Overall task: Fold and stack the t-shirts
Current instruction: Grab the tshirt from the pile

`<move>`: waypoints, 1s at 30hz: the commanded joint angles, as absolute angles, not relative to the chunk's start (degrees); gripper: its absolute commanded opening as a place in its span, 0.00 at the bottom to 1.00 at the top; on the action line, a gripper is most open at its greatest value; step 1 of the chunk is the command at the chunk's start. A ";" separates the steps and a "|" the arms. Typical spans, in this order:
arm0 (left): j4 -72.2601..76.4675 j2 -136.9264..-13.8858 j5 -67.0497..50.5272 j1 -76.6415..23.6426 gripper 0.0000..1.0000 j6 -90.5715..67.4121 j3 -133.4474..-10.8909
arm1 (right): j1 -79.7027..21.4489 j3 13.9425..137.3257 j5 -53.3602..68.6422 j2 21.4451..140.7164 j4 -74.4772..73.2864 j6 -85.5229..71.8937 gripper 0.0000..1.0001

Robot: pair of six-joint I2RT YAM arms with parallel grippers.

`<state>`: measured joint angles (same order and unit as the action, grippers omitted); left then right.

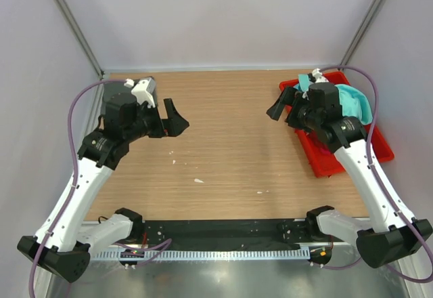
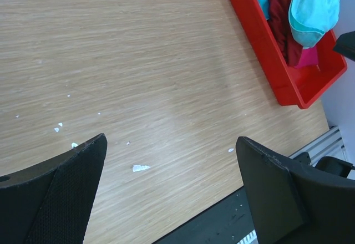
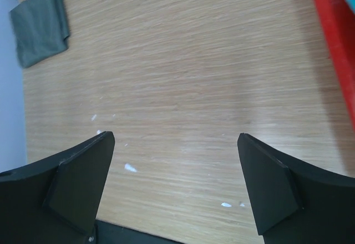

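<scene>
Now left pincer (image 2: 171,140) released, jaws wide apart above desk (image 1: 223,142). Right pincer (image 3: 176,137) also released. Turquoise t-shirt (image 2: 313,5), maroon t-shirt (image 2: 283,16) and pink t-shirt (image 2: 306,58) heaped in red tray (image 2: 260,39) at right desk edge. Dark grey t-shirt (image 3: 40,25) flat at far left corner, beside wall.

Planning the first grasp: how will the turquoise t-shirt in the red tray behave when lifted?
Probably floppy: the turquoise t-shirt lies crumpled in the red tray, so it should sag and unfurl from a pinch. Likely light, being thin-looking cloth. It may drag the maroon shirt along, since it lies partly over it.
</scene>
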<state>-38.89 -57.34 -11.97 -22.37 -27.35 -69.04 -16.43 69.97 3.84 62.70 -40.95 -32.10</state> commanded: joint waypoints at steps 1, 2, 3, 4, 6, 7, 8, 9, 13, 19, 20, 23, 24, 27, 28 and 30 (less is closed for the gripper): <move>-38.23 -57.22 -10.90 -22.32 1.00 -25.84 -67.77 | -16.44 76.10 -9.63 65.03 -42.26 -33.57 0.99; -38.23 -57.13 -10.38 -22.32 1.00 -26.19 -67.42 | -16.35 77.16 -13.32 66.69 -42.80 -34.18 0.99; -38.15 -57.04 -9.76 -22.32 1.00 -26.45 -66.80 | -16.43 79.08 -18.06 67.75 -41.93 -32.80 0.99; -38.06 -56.78 -9.41 -22.32 1.00 -26.46 -66.36 | -16.09 79.88 -21.24 68.72 -41.31 -31.65 1.00; -37.27 -55.99 -8.97 -22.32 1.00 -26.54 -64.52 | -14.07 83.73 -27.13 73.79 -41.74 -29.54 1.00; -36.92 -55.73 -8.70 -22.32 1.00 -26.63 -63.90 | -10.15 85.59 -27.33 75.83 -42.18 -28.75 0.99; -36.83 -55.55 -8.44 -22.32 1.00 -26.72 -63.37 | -7.85 87.35 -26.99 78.37 -42.80 -28.13 0.98; -36.74 -55.37 -8.26 -22.32 1.00 -26.72 -62.50 | -5.65 90.23 -26.55 82.05 -43.76 -27.43 0.97; -36.04 -54.58 -8.17 -22.33 0.99 -26.81 -60.38 | 4.64 92.55 -25.93 88.93 -43.24 -25.93 0.88; -35.33 -54.93 -7.56 -22.32 1.00 -26.10 -58.71 | 16.25 91.23 -14.60 96.05 -39.29 -26.02 0.78; -35.25 -55.19 -7.56 -22.32 1.00 -25.93 -58.62 | 17.04 91.06 -12.68 96.67 -38.68 -25.93 0.78; -35.33 -56.07 -7.82 -22.32 1.00 -25.84 -58.45 | 18.72 90.44 -9.94 98.52 -36.04 -24.97 0.75; -35.25 -56.25 -7.82 -22.32 1.00 -25.84 -58.45 | 19.07 90.61 -9.84 99.13 -35.69 -24.70 0.73; -35.33 -56.69 -7.65 -22.32 1.00 -25.75 -58.45 | 19.42 90.97 -9.14 100.98 -35.07 -23.47 0.72; -35.25 -56.78 -7.65 -22.41 1.00 -25.75 -58.27 | 19.60 91.05 -9.14 101.33 -34.81 -23.38 0.70; -35.24 -56.78 -7.47 -22.41 1.00 -25.75 -58.27 | 19.77 90.62 -8.27 101.95 -33.75 -23.29 0.65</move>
